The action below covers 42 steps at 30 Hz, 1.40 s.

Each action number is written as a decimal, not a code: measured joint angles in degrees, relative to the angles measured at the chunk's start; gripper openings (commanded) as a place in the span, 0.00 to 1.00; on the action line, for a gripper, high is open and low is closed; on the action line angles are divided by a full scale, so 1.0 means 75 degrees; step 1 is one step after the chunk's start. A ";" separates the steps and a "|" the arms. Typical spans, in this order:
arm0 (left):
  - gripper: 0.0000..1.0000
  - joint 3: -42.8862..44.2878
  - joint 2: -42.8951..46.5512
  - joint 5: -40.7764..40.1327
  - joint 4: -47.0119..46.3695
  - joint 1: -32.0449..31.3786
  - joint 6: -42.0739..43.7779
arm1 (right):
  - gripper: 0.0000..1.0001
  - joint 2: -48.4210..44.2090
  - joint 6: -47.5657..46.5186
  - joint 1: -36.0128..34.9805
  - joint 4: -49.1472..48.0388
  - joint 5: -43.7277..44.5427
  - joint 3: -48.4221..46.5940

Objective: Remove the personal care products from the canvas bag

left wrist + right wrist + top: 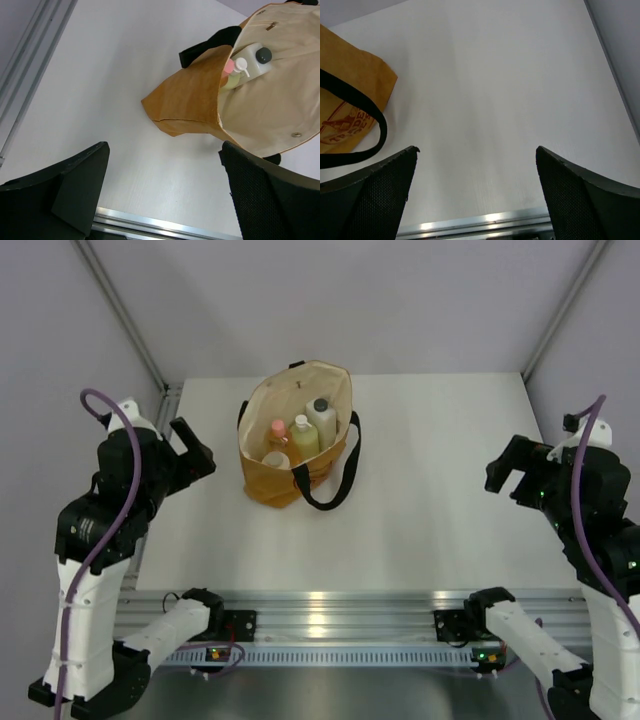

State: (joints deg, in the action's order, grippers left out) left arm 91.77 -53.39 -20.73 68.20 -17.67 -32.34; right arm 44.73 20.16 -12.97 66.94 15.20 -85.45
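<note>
From my overhead feed, the left gripper point(192, 448) hangs over the table's point(430, 490) left edge with its fingers spread and nothing between them. The canvas bag point(275, 485) is at its 3 o'clock, well apart. On the left wrist feed the bag point(185, 100) lies at about 1 o'clock from the wide-open gripper point(164, 150), mouth gaping toward the camera. Inside the bag I see the squat white jar point(276, 459), the orange-pink bottle point(279, 430), the pale yellow-green bottle point(304, 433) and the white bottle with dark cap point(322, 418), packed together. A black strap handle point(335, 485) loops out at the bag's right. The right gripper point(508, 472) hovers at the table's right edge, the bag at its 9 o'clock, well apart. Its wrist feed shows the fingers parted and empty, with the bag's mustard corner point(350, 75) at 10 o'clock.
</note>
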 measured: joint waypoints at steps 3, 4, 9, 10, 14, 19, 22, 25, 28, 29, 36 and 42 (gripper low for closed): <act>0.99 0.0227 -0.0003 0.0111 -0.0003 0.0000 -0.0061 | 1.00 0.0009 0.0093 0.0000 0.0012 0.0035 0.0134; 0.99 0.0289 -0.0003 0.0137 -0.0003 0.0000 -0.0073 | 0.99 0.0009 0.0125 0.0000 0.0032 0.0055 0.0149; 0.98 0.0667 -0.0085 0.0478 0.0000 0.0000 -0.0323 | 0.99 0.0009 0.0125 0.0000 0.0032 0.0079 0.0149; 0.98 0.0758 -0.0146 0.0603 0.0000 0.0000 -0.0420 | 1.00 0.0012 0.0119 0.0000 0.0029 0.0067 0.0152; 0.99 0.0924 -0.0458 0.1125 -0.0003 0.0000 -0.1049 | 1.00 0.0044 0.0122 0.0000 0.0026 -0.0079 0.0160; 0.99 0.0688 -0.0793 0.1542 -0.0012 0.0000 -0.2122 | 0.99 0.0224 0.0119 0.0000 0.0000 -0.0262 0.0195; 0.99 0.0402 -0.1061 0.1649 0.0003 -0.0050 -0.2524 | 1.00 0.0297 0.0119 0.0000 -0.0003 -0.0329 0.0195; 0.98 0.0224 -0.1396 0.1612 0.0000 -0.0303 -0.2830 | 0.99 0.0312 0.0114 0.0000 -0.0006 -0.0396 0.0198; 0.95 -0.0023 -0.1652 0.1408 -0.0003 -0.0755 -0.3107 | 0.99 0.0309 0.0082 0.0000 -0.0035 -0.0478 0.0259; 0.91 -0.0125 -0.1702 0.1343 -0.0003 -0.0886 -0.3182 | 1.00 0.0309 0.0076 0.0000 -0.0055 -0.0539 0.0306; 0.42 -0.0670 -0.2259 0.0769 -0.0052 -0.1445 -0.3567 | 0.99 0.0539 -0.0029 0.0000 -0.0131 -0.1198 0.0437; 0.04 -0.1116 -0.2582 0.0603 -0.0391 -0.1751 -0.3611 | 0.99 0.0717 -0.0146 0.0000 -0.0187 -0.1679 0.0440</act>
State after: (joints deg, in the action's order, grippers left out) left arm 83.40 -72.75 -16.21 65.28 -30.81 -59.42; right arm 50.11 19.07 -12.97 65.54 2.61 -82.15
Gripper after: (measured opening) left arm 0.141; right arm 0.993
